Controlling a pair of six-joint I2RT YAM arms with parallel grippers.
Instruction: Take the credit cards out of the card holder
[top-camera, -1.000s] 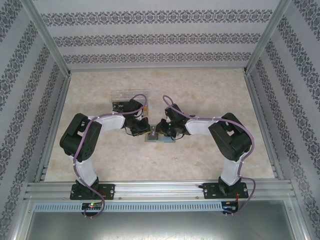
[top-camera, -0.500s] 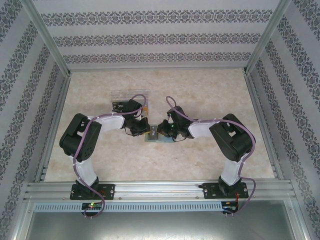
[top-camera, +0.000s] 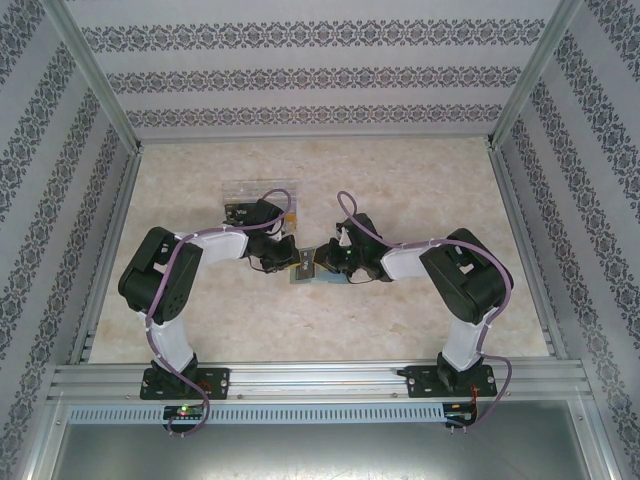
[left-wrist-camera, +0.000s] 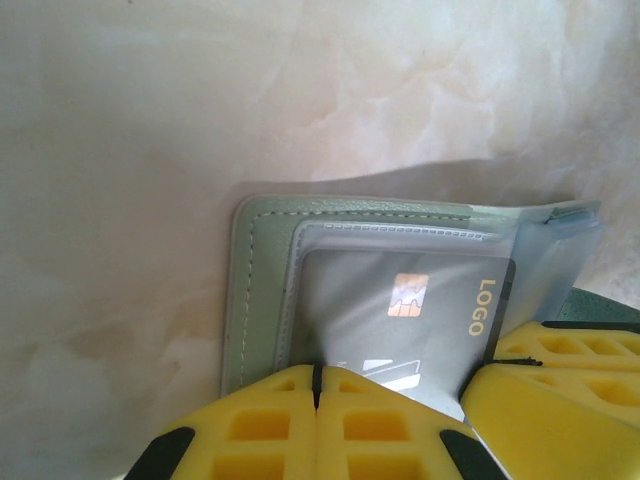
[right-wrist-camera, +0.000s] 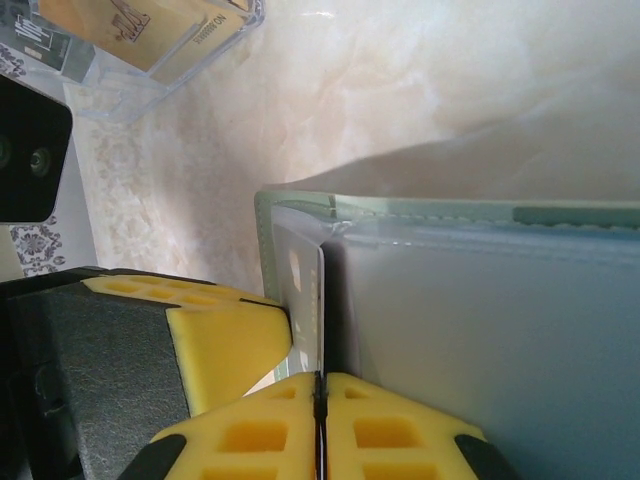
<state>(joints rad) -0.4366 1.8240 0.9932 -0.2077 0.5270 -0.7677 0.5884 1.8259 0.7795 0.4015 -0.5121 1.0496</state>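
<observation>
Arms bowed inward, meeting at soft sage card holder (left-wrist-camera: 262, 290); left gripper (left-wrist-camera: 316, 385) and right gripper (right-wrist-camera: 320, 392) jaws clenched on its edges

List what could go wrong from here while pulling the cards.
1. The right gripper pinches a thin edge at the pale sage-green soft card holder. Whether that is card or clear pocket film, I cannot tell, so pulling may drag the holder.
2. The left gripper, shut on the holder, may also pin the dark plastic card.

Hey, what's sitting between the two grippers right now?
The card holder, with a dark card in its pocket, lies between the left gripper and the right gripper; the top view shows it.
</observation>
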